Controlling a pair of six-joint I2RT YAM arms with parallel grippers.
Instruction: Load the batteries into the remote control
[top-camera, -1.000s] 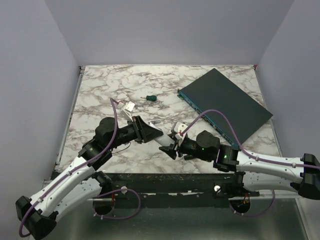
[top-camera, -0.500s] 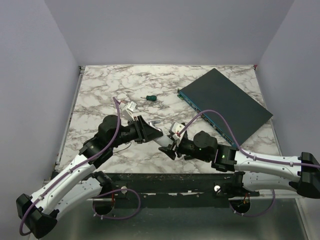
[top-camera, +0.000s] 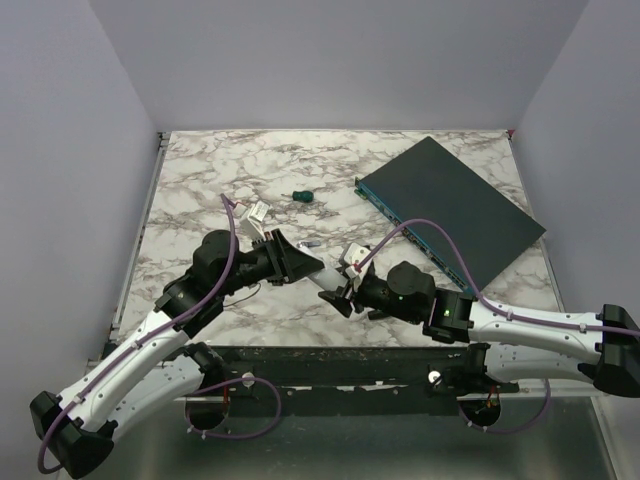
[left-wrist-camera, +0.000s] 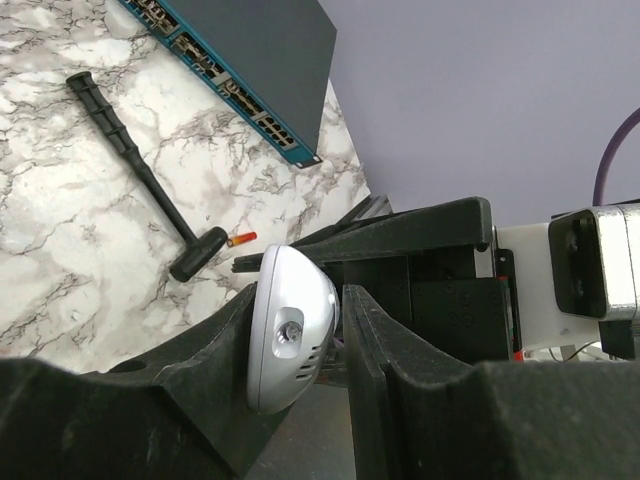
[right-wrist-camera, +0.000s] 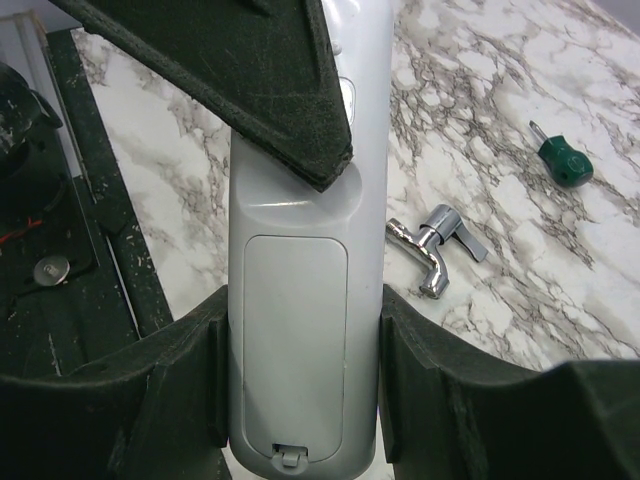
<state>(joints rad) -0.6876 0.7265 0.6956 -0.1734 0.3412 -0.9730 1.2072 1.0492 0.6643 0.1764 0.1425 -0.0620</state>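
The white remote control (top-camera: 326, 279) is held off the table between both grippers near the front edge. My left gripper (top-camera: 298, 265) is shut on its far end; the rounded end sits between the fingers in the left wrist view (left-wrist-camera: 290, 330). My right gripper (top-camera: 346, 296) is shut on its near end. In the right wrist view the remote's back (right-wrist-camera: 300, 300) faces the camera with its battery cover closed. One small orange-red battery (left-wrist-camera: 242, 238) lies on the marble beside a black hammer-like tool (left-wrist-camera: 130, 160).
A large dark teal flat box (top-camera: 450, 210) lies at the back right, also in the left wrist view (left-wrist-camera: 250, 60). A green-handled screwdriver (top-camera: 303, 196) and a silver bent metal piece (right-wrist-camera: 435, 245) lie behind the grippers.
Both grippers keep hold of the remote. The right gripper has shifted slightly left and the left arm has nudged a little; the remote has barely moved.
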